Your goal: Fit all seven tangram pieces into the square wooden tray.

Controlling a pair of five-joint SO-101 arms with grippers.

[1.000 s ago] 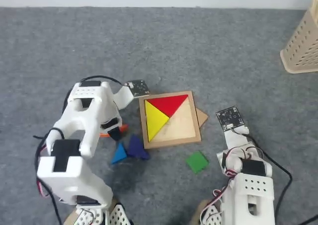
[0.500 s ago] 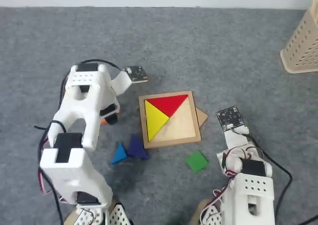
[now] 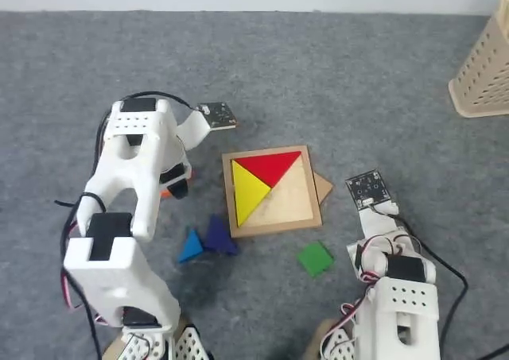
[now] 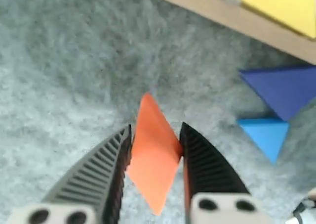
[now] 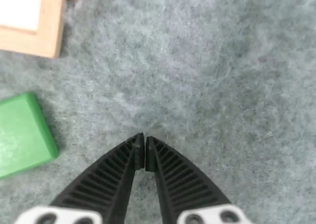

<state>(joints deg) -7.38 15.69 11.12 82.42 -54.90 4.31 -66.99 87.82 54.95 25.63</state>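
Grey carpeted table carries tray; red triangle seated at 12 o'clock of recess, yellow triangle at 9 o'clock, edges touching. At tray's 9 o'clock, left fingers straddle orange piece. At 4 o'clock, right fingers pressed together, empty. Green square at 5 o'clock; dark blue triangle and light blue triangle touching at 7 o'clock.

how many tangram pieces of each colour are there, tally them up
red triangle piece: 1
yellow triangle piece: 1
dark blue triangle piece: 1
light blue triangle piece: 1
green square piece: 1
orange parallelogram piece: 1
tan wooden piece, partly hidden at the edge of the square wooden tray: 1
total: 7
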